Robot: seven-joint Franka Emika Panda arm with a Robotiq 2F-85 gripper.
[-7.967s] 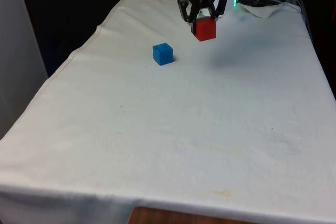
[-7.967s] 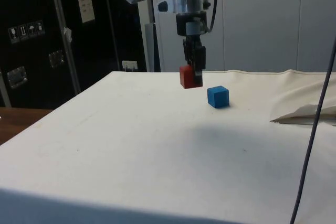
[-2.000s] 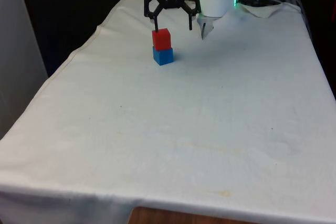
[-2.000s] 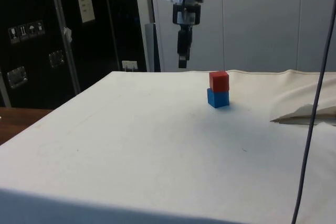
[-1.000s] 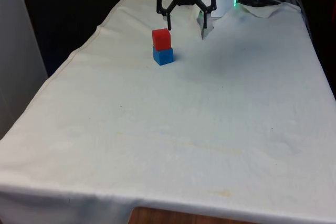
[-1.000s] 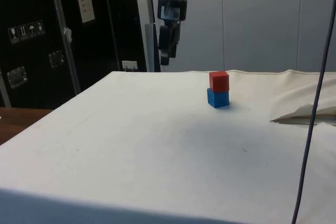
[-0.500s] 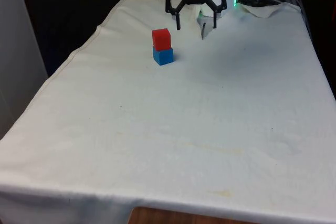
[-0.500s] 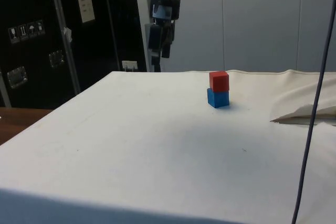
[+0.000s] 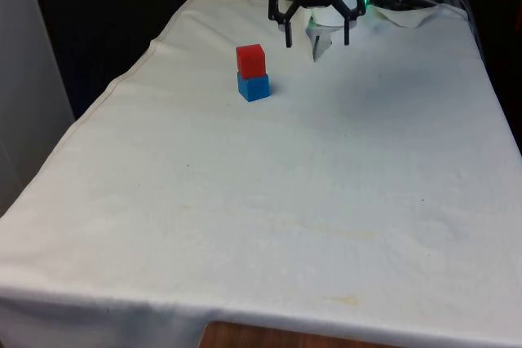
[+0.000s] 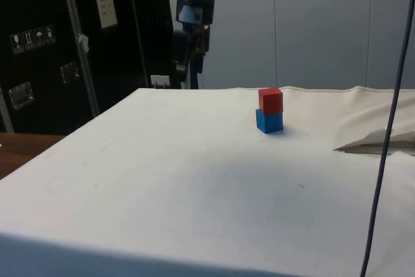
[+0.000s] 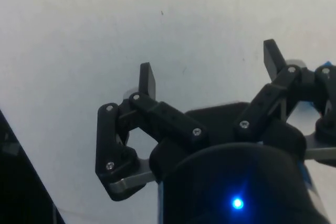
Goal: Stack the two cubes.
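A red cube (image 9: 250,60) rests squarely on top of a blue cube (image 9: 254,86) on the white cloth, towards the far end of the table; from the side they are the red cube (image 10: 270,100) over the blue cube (image 10: 269,121). My gripper (image 9: 317,38) hangs open and empty in the air, above the cloth and off to the front view's right of the stack, apart from it. In the side view the gripper (image 10: 190,61) is high and well clear of the cubes. The wrist view has the gripper (image 11: 208,72) spread wide over bare cloth.
The white cloth (image 9: 285,201) covers the whole table. A crumpled fold of cloth (image 10: 379,139) and a hanging cable (image 10: 389,128) lie at the far end by the robot's base. The table's edge drops off on the front view's left.
The open gripper has drifted towards the front view's right, away from the stack, staying raised. The red cube has gone from the gripper onto the blue cube, which has not moved.
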